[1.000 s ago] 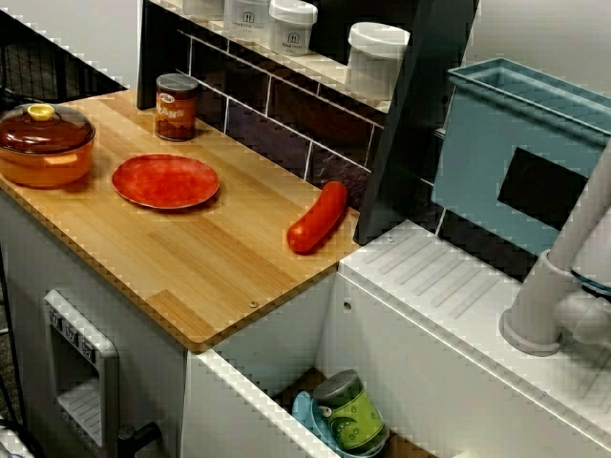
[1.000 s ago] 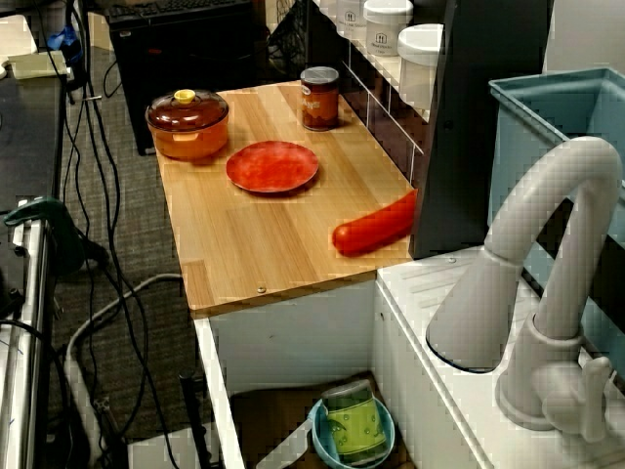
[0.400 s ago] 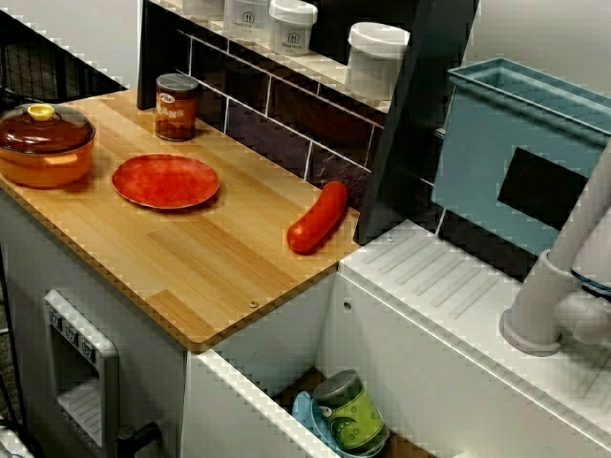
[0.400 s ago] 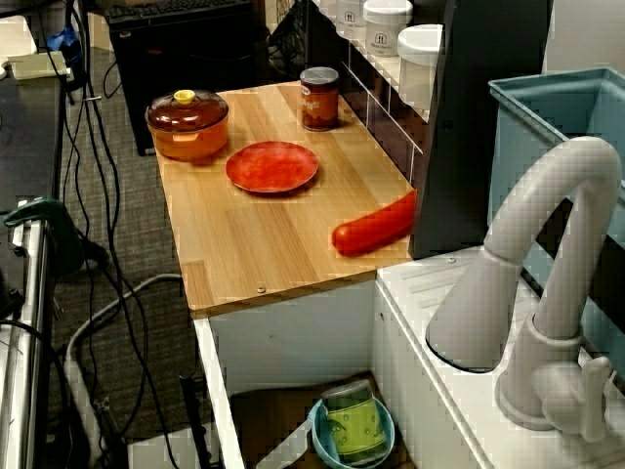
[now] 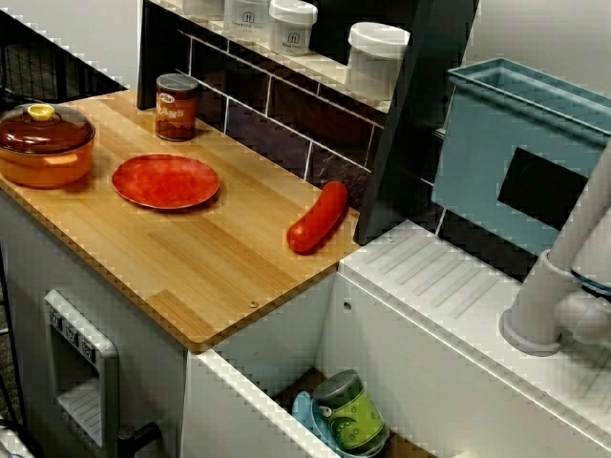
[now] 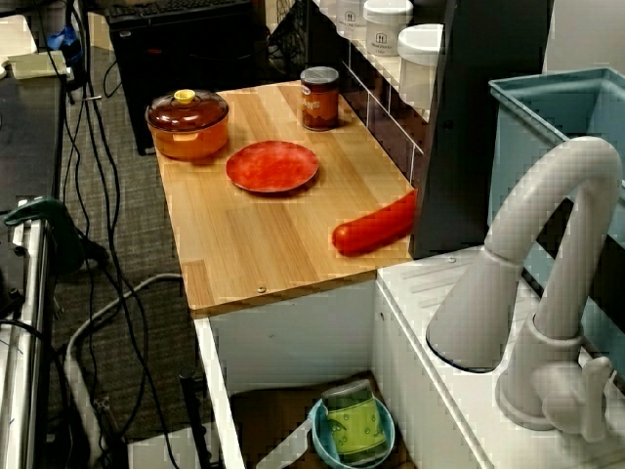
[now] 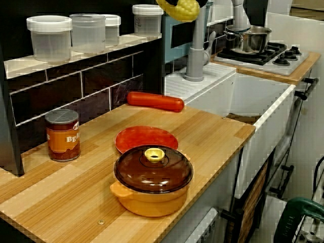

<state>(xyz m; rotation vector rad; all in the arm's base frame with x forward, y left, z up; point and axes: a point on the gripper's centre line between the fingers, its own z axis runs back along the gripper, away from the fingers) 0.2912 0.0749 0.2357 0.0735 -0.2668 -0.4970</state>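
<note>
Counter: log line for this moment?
gripper: partly in view | counter: red sausage by tiled wall, red plate, lidded orange pot, can | sink: green cup in blue bowl

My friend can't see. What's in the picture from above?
A red sausage lies on a wooden counter by the tiled wall; a red plate, a lidded orange pot and a can stand left of it. A green cup sits in the sink.

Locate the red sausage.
In the view from above, the red sausage lies at the right end of the wooden counter, beside the tiled wall, between the red plate and the white drainboard.
</note>
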